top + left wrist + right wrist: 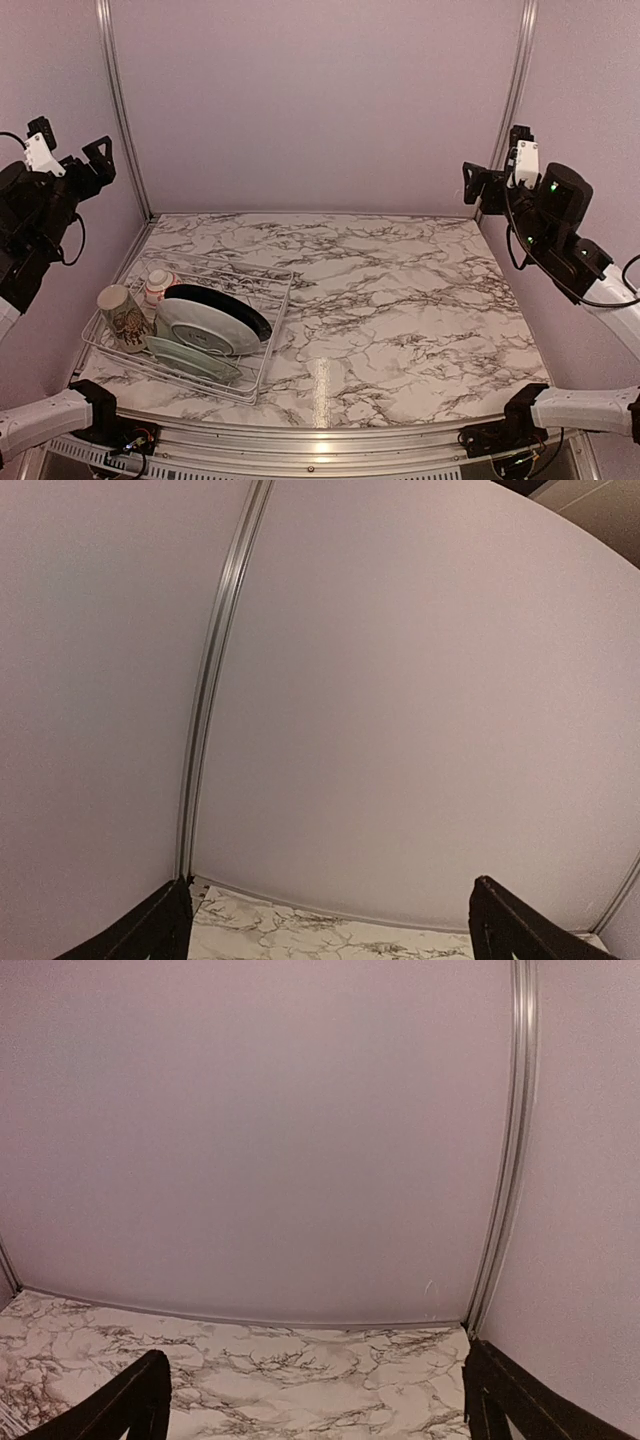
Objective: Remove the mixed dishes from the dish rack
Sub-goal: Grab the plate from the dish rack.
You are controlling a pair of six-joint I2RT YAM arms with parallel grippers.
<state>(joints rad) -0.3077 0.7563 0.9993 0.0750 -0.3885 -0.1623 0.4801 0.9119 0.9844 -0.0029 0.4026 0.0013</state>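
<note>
The white wire dish rack (pixel 273 335) sits at the table's front left. In it a large black plate (pixel 240 308) stands on edge behind a pale green plate (pixel 205 330), and another pale green dish (pixel 195 360) lies in front. A cream mug (pixel 124 318) with a leafy print stands at the rack's left end, a small red-and-white bowl (pixel 158 283) behind it. My left gripper (pixel 72 148) hangs high by the left wall, open and empty. My right gripper (pixel 493 165) is raised at the far right, open too. Both wrist views show only wall and marble between the left gripper's (pixel 335 930) and the right gripper's (pixel 320 1405) spread fingers.
The marble table (pixel 400 300) is enclosed by pale walls on three sides with metal corner posts (pixel 122 110). A raised metal rail (pixel 300 440) runs along the near edge, by the arm bases.
</note>
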